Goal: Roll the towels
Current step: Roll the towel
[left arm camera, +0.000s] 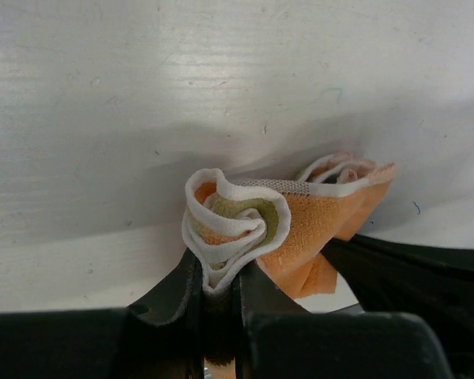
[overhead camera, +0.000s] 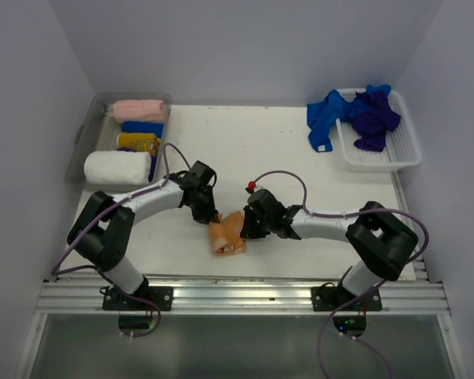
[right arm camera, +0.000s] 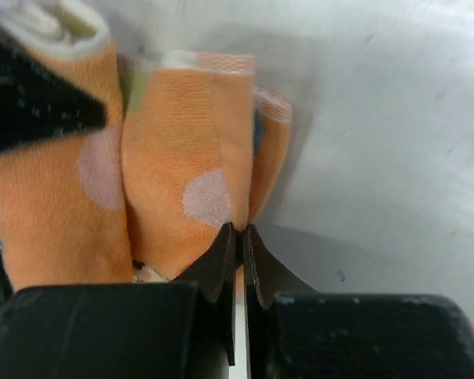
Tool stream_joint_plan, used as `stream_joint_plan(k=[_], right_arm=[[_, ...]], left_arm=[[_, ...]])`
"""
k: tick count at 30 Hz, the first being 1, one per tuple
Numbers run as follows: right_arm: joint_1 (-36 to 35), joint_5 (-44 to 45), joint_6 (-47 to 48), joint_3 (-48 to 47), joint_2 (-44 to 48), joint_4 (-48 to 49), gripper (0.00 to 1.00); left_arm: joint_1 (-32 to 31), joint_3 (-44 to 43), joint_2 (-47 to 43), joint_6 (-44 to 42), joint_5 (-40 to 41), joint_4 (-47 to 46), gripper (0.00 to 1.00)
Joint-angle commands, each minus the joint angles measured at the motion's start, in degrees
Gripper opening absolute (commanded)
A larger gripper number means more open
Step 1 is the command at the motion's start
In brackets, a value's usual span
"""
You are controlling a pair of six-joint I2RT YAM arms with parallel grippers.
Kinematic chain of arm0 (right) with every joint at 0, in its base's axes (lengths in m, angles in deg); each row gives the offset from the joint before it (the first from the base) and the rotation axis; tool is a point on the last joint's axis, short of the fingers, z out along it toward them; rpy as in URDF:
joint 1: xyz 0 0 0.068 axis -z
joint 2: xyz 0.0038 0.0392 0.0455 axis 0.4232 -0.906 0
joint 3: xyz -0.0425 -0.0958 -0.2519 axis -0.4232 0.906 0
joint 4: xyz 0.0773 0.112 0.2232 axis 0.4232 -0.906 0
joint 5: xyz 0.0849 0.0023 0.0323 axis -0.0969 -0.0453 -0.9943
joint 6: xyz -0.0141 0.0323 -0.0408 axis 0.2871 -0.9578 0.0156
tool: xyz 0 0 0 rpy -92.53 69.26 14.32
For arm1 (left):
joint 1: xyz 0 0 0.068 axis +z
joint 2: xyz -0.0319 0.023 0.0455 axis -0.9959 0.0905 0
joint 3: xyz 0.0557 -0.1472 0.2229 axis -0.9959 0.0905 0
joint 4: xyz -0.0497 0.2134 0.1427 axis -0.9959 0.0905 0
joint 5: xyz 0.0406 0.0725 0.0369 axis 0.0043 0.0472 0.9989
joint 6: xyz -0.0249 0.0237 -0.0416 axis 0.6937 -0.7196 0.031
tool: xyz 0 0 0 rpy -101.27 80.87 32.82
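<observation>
A peach-orange towel (overhead camera: 227, 235) lies partly rolled on the white table, near the front edge between both arms. My left gripper (overhead camera: 212, 217) is shut on its rolled, white-hemmed end (left arm camera: 221, 229), pinched between the two black fingers (left arm camera: 220, 292). My right gripper (overhead camera: 243, 230) is shut on a thin fold of the same towel (right arm camera: 182, 142), its fingertips (right arm camera: 241, 230) pressed together on the cloth. A royal blue towel (overhead camera: 325, 117) and a dark purple towel (overhead camera: 373, 118) hang loose over the white basket (overhead camera: 403, 154) at the back right.
A grey tray (overhead camera: 83, 146) at the back left holds several rolled towels: pink (overhead camera: 138, 109), blue (overhead camera: 142, 127), yellow (overhead camera: 137, 142) and white (overhead camera: 117, 167). The aluminium rail (overhead camera: 237, 296) runs along the near edge.
</observation>
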Motion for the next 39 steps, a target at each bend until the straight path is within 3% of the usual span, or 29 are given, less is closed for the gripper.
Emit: stream_joint_plan(k=[1, 11, 15, 20, 27, 28, 29, 31, 36, 39], right_arm=[[5.13, 0.67, 6.06, -3.19, -3.39, -4.17, 0.00], [8.66, -2.77, 23.10, -15.58, -11.47, -16.55, 0.00], [9.27, -0.31, 24.53, -16.56, -12.71, -19.02, 0.00], [9.36, 0.83, 22.68, -15.42, -10.52, -18.67, 0.00], [9.10, 1.10, 21.19, -13.75, -1.91, -18.76, 0.18], [8.92, 0.84, 21.01, -13.83, -1.46, -19.11, 0.22], [8.49, 0.92, 20.92, -14.01, -1.02, -19.37, 0.33], [8.13, 1.54, 20.31, -13.84, 1.25, -19.81, 0.40], [4.63, 6.97, 19.60, -15.23, 6.45, -21.48, 0.42], [-2.48, 13.92, 19.60, -18.75, 6.89, -23.85, 0.44]], left_arm=[[0.47, -0.93, -0.35, -7.69, -5.43, -2.94, 0.00], [0.47, -2.79, 2.99, -12.63, -9.22, -4.25, 0.00], [0.47, -3.13, 2.90, -12.37, -10.02, -5.84, 0.00], [0.47, -3.14, 3.78, -9.74, -3.87, -3.47, 0.00], [0.39, -1.12, 2.99, -4.99, -0.08, -2.41, 0.00], [0.39, -0.94, 2.90, -3.94, 0.09, -2.50, 0.00], [0.39, -0.68, 2.64, -3.50, 0.18, -2.59, 0.00], [0.39, -0.24, 2.72, -2.00, 0.44, -2.85, 0.00], [0.39, 0.21, 2.81, -0.24, -0.17, -3.47, 0.00], [0.39, 0.29, 2.72, -0.41, -0.35, -3.82, 0.00]])
